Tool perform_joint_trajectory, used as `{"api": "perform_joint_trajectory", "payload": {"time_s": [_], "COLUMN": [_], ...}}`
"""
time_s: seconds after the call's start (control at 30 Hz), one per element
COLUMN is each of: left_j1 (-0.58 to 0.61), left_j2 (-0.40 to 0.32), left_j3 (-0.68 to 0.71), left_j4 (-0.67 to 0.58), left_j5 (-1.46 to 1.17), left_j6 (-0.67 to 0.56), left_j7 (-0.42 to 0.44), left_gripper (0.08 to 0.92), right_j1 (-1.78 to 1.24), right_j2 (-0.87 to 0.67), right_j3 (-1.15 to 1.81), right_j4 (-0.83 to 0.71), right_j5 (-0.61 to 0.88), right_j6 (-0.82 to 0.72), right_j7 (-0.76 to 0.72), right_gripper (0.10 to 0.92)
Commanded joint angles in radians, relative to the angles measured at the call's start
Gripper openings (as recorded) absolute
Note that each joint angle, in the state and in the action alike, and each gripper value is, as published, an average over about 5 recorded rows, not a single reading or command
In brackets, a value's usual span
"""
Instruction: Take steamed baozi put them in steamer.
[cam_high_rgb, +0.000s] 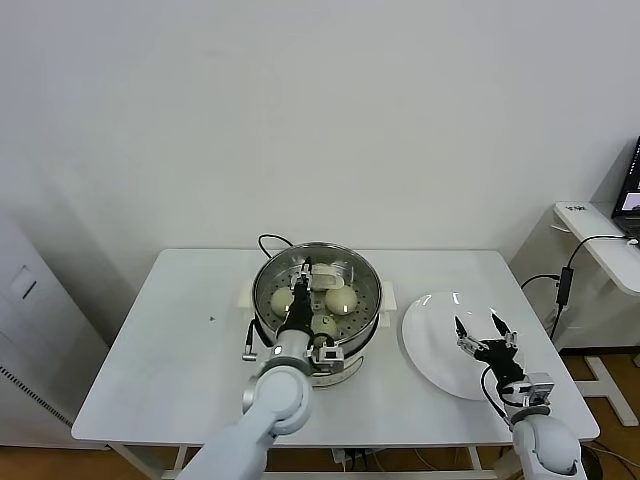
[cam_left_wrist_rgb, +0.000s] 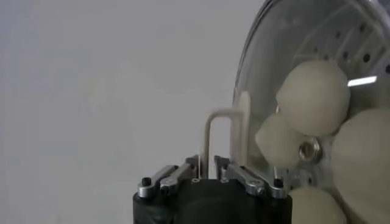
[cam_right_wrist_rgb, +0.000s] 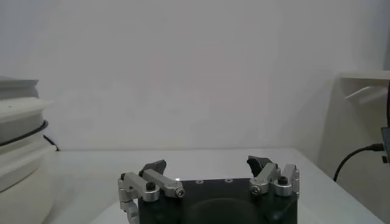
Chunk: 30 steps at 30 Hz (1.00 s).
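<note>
White wall fills the background behind a white table (cam_high_rgb: 150, 350), and a grey cabinet (cam_high_rgb: 30, 330) stands off the table's left end. Near the table's middle sits the steamer (cam_high_rgb: 366, 273), a shiny perforated metal basket on a white pot base with a black cable (cam_high_rgb: 270, 240) curling behind it. The left gripper (cam_high_rgb: 304, 270) reaches over the basket from the near side, its fingers closed on the cream handle (cam_left_wrist_rgb: 220, 135) of a round glass lid (cam_left_wrist_rgb: 274, 36), which lies flat on top of the basket. In the left wrist view the handle's loop rises between the pinched fingers (cam_left_wrist_rgb: 183, 173), and the steamed baozi (cam_left_wrist_rgb: 314, 97) show through the glass, pressed close together. In the head view three cream-white buns are visible on the basket's floor, one to the left of the arm, one to its right and one nearer the front rim; whether a fourth lies behind the arm cannot be told from there. Just right of the steamer lies a flat white plate (cam_high_rgb: 430, 350). The right gripper (cam_high_rgb: 481, 333) hangs above the plate with its fingers spread wide apart and nothing between them. Further right, a white side desk (cam_high_rgb: 600, 235) carries cables.
</note>
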Motion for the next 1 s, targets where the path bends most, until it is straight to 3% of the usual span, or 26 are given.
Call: {"api": "perform_joint_trajectory", "payload": {"time_s": [0.03,0.13,0.23,0.37,0.47,0.7,1.0], "left_j1": [0.072,0.096,0.113,0.116,0.131,0.209,0.251], "left_j2": [0.116,0.149,0.181,0.233,0.245,0.224,0.226], "left_j3": [-0.027,-0.072,-0.158,-0.3,-0.44,-0.664,-0.656], "left_j4": [-0.373,-0.473,-0.522,-0.518,-0.491,-0.31,0.023], "left_j5": [-0.402,-0.654,-1.011,-1.549,-1.789,-1.853,-1.712], "left_j6": [-0.056,-0.098,-0.159,-0.194,-0.194,-0.242,-0.335], "left_j7": [0.147,0.163,0.124,-0.018,-0.123,-0.2,-0.17], "left_gripper": [0.436,0.523,0.61,0.722,0.792,0.822,0.823], "right_j1": [0.002,0.004,0.003,0.003,0.007,0.009,-0.015], "right_j2": [0.002,0.002,0.001,0.001,0.0,-0.006,0.002], "right_j3": [0.02,0.021,0.022,0.017,0.007,-0.001,0.042], "right_j4": [-0.002,0.0,0.005,0.01,0.012,0.052,0.088], "right_j5": [-0.011,-0.008,0.001,0.017,0.028,0.063,0.005], "right_j6": [0.001,0.0,-0.008,-0.03,-0.015,-0.024,-0.048], "right_j7": [-0.006,-0.005,-0.003,0.024,0.046,0.076,0.067], "right_gripper": [0.823,0.823,0.823,0.823,0.823,0.823,0.823]}}
